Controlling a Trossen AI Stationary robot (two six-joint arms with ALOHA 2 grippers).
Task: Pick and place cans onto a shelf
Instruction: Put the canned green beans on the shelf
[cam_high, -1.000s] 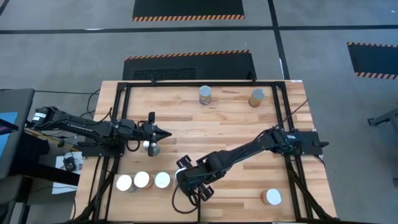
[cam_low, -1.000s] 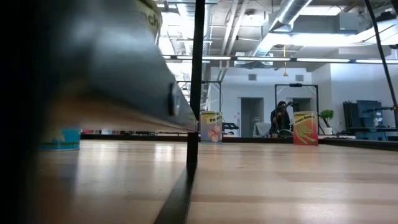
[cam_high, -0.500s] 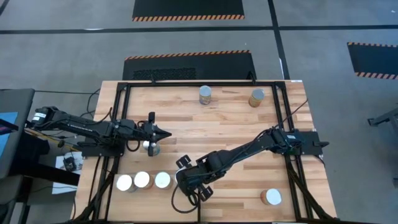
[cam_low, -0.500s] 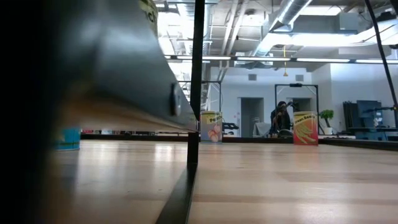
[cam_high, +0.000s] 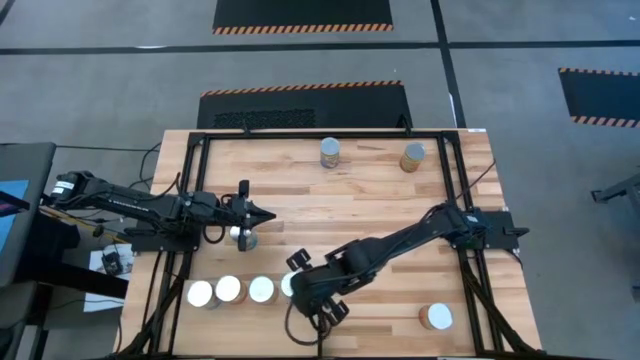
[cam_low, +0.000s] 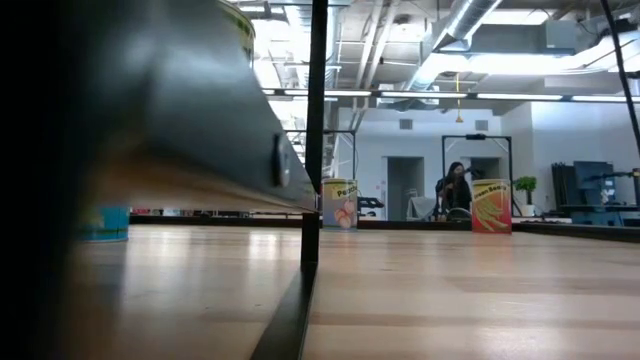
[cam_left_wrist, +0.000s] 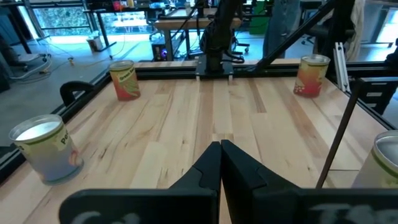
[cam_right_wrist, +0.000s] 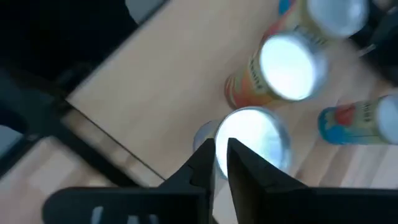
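Note:
Four cans stand in a row near the table's near-left corner (cam_high: 200, 293), (cam_high: 228, 290), (cam_high: 261, 289), (cam_high: 291, 284). In the right wrist view they stand on a plain pale panel, the shelf (cam_right_wrist: 155, 81). My right gripper (cam_high: 312, 298) is just right of the row's right end. In its wrist view its fingers (cam_right_wrist: 221, 155) are shut and point down over that end can's silvery top (cam_right_wrist: 255, 134). My left gripper (cam_high: 268, 214) is shut, level, pointing right. A can (cam_high: 243, 236) stands just near of it. My right gripper points down from above over the round top (cam_right_wrist: 267, 140) of the end can, which stands upright on the shelf. I cannot tell whether the fingertips touch it.
Two cans stand at the far edge (cam_high: 331, 152), (cam_high: 412, 157), and they also show in the low view (cam_low: 340, 203), (cam_low: 490, 205). One can stands near the near-right corner (cam_high: 436, 317). A black frame (cam_high: 320, 135) rims the table. A person (cam_low: 455, 190) is in the room behind.
My right gripper has moved a little toward the table's near and right edges. This uncovers a fourth can at the right end of the row. My left arm has kept still.

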